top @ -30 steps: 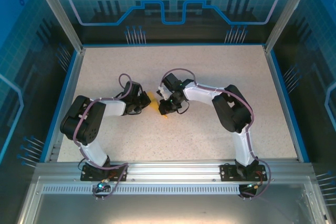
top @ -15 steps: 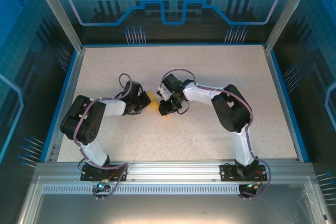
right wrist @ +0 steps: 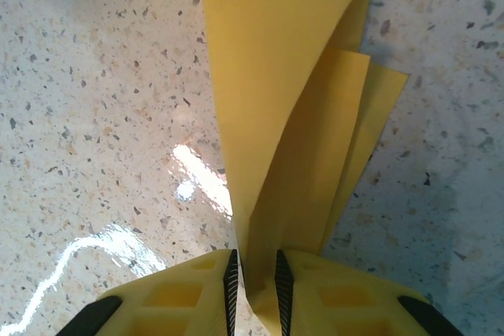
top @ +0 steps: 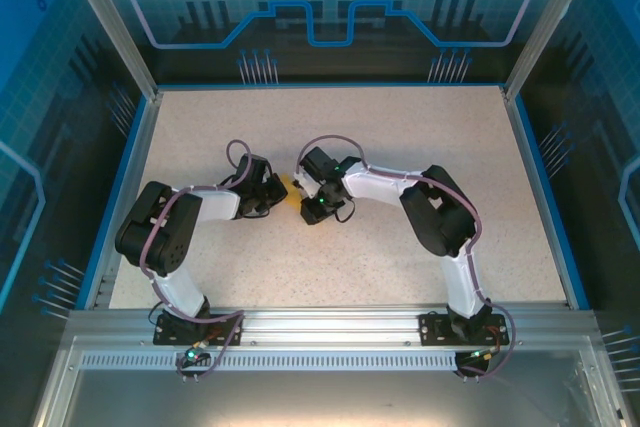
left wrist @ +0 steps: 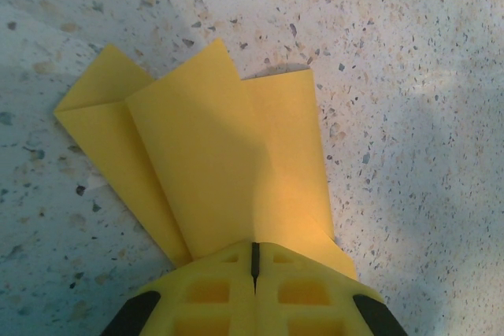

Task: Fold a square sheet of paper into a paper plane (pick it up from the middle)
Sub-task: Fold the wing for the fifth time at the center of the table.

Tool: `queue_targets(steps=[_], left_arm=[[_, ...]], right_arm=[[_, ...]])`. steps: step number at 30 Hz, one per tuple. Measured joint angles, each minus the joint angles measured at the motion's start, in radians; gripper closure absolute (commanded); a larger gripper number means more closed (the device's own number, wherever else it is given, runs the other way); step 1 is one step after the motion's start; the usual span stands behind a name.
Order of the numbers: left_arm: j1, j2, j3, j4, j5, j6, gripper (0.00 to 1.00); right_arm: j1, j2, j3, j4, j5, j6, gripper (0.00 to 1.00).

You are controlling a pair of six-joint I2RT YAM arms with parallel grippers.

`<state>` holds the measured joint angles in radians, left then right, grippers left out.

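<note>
The left gripper, at the bottom centre of its wrist view, is closed tight on the near edge of the sheet of paper. The sheet lies partly folded (several flaps overlap) on the speckled table, just left of centre in the overhead view. The right gripper pinches stacked layers that run toward the top of its view. For a clean crease, I judge both grips must not slip while the right one lays its flap over evenly, edges aligned.

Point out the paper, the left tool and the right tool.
paper (left wrist: 213, 163), left wrist view, middle folded flap
left tool (left wrist: 254, 256), left wrist view, seam between fingertips
right tool (right wrist: 253, 267), right wrist view, between its fingertips
</note>
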<state>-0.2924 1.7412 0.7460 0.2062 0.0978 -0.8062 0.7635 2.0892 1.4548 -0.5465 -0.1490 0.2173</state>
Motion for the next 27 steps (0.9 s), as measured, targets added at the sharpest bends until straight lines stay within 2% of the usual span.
queue_targets(steps=[6, 8, 13, 17, 21, 27], left_arm=[[0.0, 0.0, 0.004, -0.006, 0.0, 0.0, 0.96], [0.0, 0.0, 0.005, -0.01, -0.001, 0.001, 0.96], [0.0, 0.0, 0.013, -0.023, -0.003, 0.004, 0.94], [0.0, -0.007, 0.014, -0.038, 0.001, 0.022, 0.88], [0.001, -0.05, 0.014, -0.043, 0.031, 0.04, 0.81], [0.002, -0.111, -0.041, 0.06, 0.128, 0.025, 0.8]], right_arm=[[0.002, 0.0, 0.0, 0.002, 0.013, -0.015, 0.93], [-0.003, -0.001, -0.005, 0.009, -0.006, -0.01, 0.94], [-0.06, -0.012, -0.068, 0.091, -0.155, 0.013, 0.96], [-0.118, -0.012, -0.112, 0.149, -0.289, 0.041, 0.96], [-0.142, -0.012, -0.122, 0.153, -0.361, 0.056, 0.96], [-0.143, -0.004, -0.122, 0.148, -0.412, 0.071, 0.96]])
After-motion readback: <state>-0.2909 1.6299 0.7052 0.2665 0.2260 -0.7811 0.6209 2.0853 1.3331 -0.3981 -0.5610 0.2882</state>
